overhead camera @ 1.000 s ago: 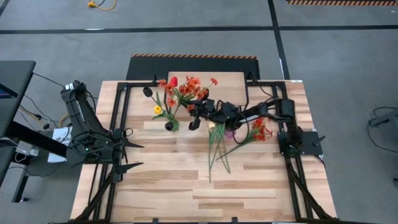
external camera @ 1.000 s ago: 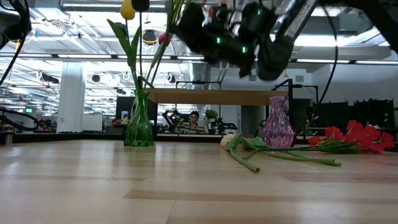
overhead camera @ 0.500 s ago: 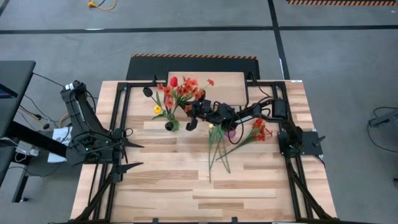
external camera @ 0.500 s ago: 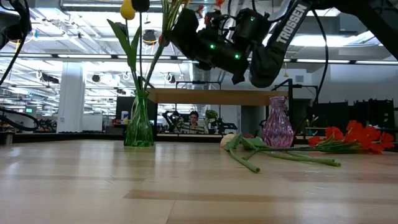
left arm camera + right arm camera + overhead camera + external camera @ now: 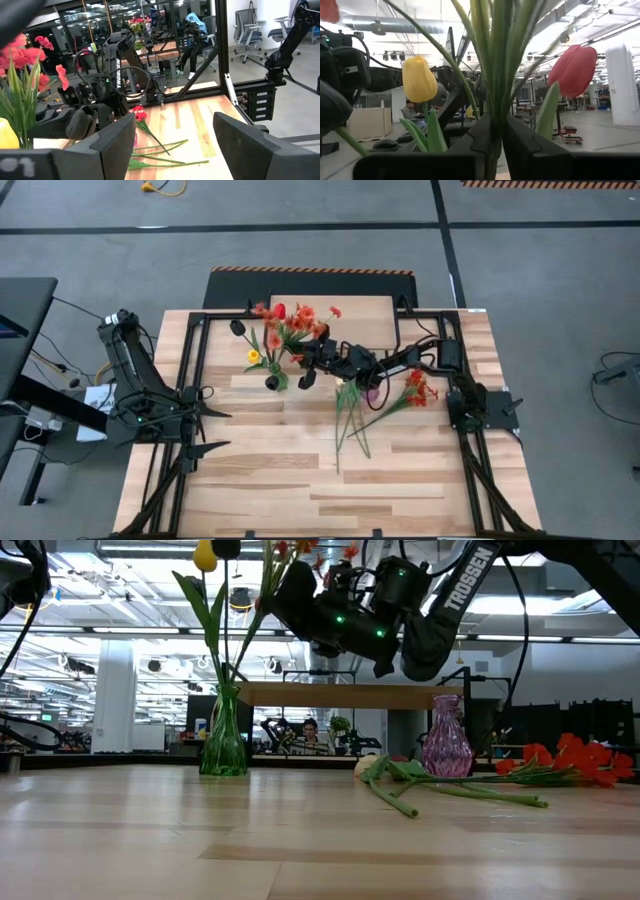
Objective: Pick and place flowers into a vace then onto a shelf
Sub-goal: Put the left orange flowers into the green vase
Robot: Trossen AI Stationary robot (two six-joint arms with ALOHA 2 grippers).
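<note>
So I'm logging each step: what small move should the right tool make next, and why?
Probably open fully and lift clear: the right tool pinches green stems that already stand among the flowers above the green vase, so letting go seems due.

A light wood slatted table (image 5: pixel 300 480) carries a green vase (image 5: pixel 224 745) of flowers (image 5: pixel 285 330), a pink vase (image 5: pixel 445 748), and the shelf (image 5: pixel 350 695) behind them. Loose flowers lie flat on it: stems (image 5: pixel 350 420) and a red spray (image 5: pixel 418 390).
</note>
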